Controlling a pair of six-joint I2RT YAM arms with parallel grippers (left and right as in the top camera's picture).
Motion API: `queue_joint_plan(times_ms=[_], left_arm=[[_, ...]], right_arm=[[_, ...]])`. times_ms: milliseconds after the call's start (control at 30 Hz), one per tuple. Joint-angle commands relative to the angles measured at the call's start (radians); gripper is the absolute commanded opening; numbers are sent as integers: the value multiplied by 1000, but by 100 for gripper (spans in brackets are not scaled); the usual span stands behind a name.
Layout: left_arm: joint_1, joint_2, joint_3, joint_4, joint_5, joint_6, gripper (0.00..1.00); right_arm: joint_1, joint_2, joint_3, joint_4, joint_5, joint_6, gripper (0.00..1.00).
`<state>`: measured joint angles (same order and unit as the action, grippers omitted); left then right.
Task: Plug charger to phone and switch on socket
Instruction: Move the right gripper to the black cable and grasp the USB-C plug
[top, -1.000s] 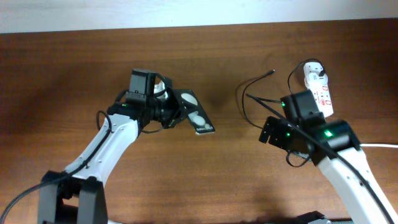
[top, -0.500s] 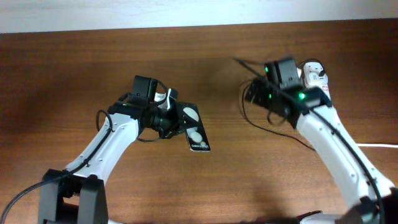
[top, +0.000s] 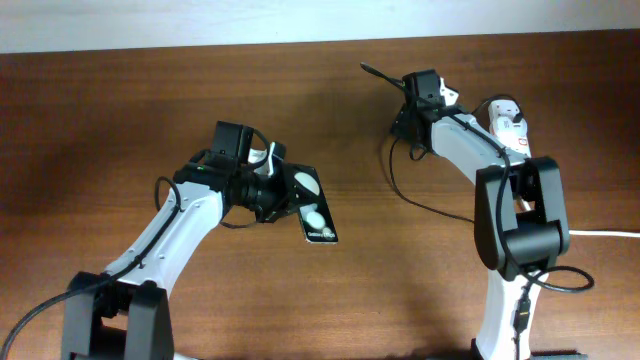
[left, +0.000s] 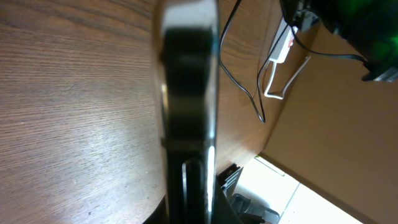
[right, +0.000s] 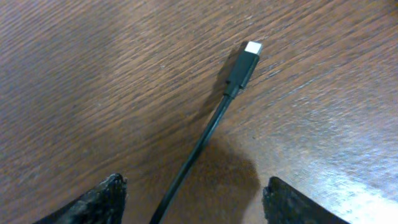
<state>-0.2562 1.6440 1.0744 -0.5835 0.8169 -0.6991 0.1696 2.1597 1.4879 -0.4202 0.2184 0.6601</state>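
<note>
Status: early, and neither goal is met as we read it. The left pincer (top: 281, 190) is clenched on the phone (top: 312, 208), centre-left of the overhead view. The slab hangs tilted off the tabletop (top: 100, 120), white spots and lettering facing up, lettered end pointing lower right. In the left wrist view we only get the phone (left: 186, 106) edge-on and blurred, so we can't make out its port there.

The right pincer (right: 194, 184) is released. Its fingertips (right: 109, 196) stand wide apart at the bottom of the right wrist view. The charger (right: 205, 134) cable runs up between them, and we see no pinch on it. Its plug tip sits upper right of centre in that view, bare, plugged into nothing.

Overhead, the right arm is stretched to the upper centre. The charger (top: 375, 74) tip is hidden under its pincer, well apart from the phone. The socket (top: 516, 135) lies at the upper right, partly hidden behind the right arm, with the white adapter seated in it. We can't tell the switch position from here, it's too small.

Left to do, in our judgement:
- close on the cable near the plug
- bring plug and phone together
- seat the plug in the port
- free a pincer to flip the socket switch
</note>
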Motion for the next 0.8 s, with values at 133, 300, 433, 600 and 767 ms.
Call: queue_joint_plan(times_ms=[133,300,433,600,767], left_arm=[[1,-4,13,2,1,19,0],[1,-4,13,2,1,19,0],[1,-4,13,2,-2,19,0],[1,-4,13,2,-2,19,0],[1,-4,13,2,-2,19,0]], right_arm=[[1,59,17,16,-148,-129,29],[8,59,15,-336,-309,-218,7],[66,59,14,-549,-314,-353,30],[71,59,14,-438,-83,-241,66],[72,59,14,-383,-75,-146,50]])
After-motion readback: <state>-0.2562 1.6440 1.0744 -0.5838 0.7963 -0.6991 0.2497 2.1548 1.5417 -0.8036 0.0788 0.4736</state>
